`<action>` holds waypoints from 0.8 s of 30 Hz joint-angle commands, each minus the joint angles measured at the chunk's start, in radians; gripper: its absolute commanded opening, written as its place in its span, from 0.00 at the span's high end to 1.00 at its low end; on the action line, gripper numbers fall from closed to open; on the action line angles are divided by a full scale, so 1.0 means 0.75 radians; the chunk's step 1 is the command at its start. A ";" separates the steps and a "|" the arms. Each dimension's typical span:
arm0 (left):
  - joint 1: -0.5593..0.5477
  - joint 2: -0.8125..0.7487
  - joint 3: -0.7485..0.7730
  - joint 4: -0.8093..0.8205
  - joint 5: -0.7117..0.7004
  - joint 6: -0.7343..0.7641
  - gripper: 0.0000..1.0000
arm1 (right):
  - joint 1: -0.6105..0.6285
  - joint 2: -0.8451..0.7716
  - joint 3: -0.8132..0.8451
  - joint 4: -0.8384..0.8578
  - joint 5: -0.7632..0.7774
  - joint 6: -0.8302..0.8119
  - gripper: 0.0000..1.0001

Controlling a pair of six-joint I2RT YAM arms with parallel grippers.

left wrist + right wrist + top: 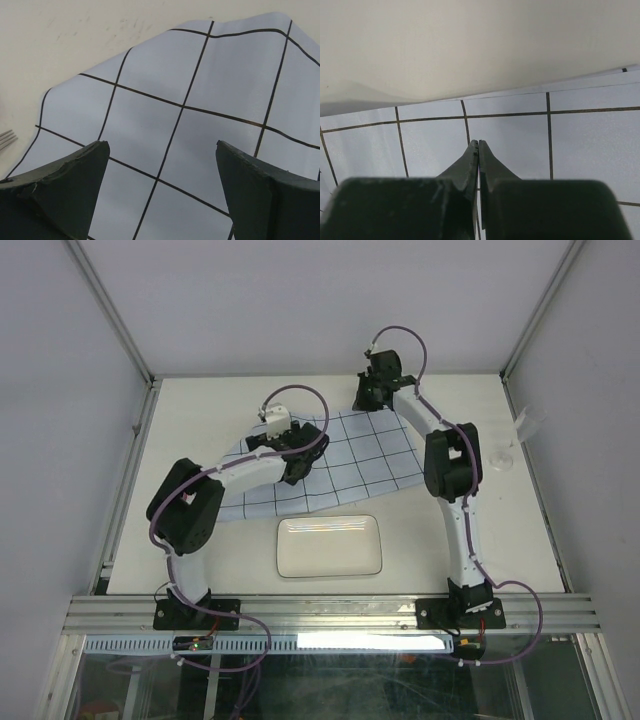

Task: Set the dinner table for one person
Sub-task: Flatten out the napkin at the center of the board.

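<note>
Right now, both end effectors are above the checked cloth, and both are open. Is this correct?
Not quite. Only the left end effector is open; the right end effector is shut, fingers together, as the right wrist view shows. Both are above the checked cloth.

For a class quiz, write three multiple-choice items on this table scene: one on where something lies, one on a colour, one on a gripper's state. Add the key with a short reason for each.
1. Where does the white plate lie?
A. On top of the checked cloth
B. On the dinner table, nearer the arm bases than the cloth
C. Beyond the cloth's far edge

2. What colour is the cloth?
A. Pale blue with dark lines
B. Red with white lines
C. Plain green

3. How do the jaws of the left gripper stand?
A. Shut tight
B. Clamped on the plate
C. Wide apart above the cloth

Key:
1 B, since the top view shows the plate between the cloth and the bases.
2 A, as every view shows.
3 C, since the left wrist view shows the cloth between the spread fingers.
</note>
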 commanded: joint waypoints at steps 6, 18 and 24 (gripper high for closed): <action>-0.002 0.142 0.182 0.135 0.095 0.080 0.08 | -0.015 0.118 0.017 0.131 -0.161 0.111 1.00; -0.003 0.287 0.273 0.134 0.192 0.103 0.07 | -0.069 0.208 -0.020 0.038 -0.050 0.119 1.00; -0.004 0.292 0.272 0.134 0.192 0.112 0.07 | -0.150 0.202 -0.109 -0.005 0.052 0.126 1.00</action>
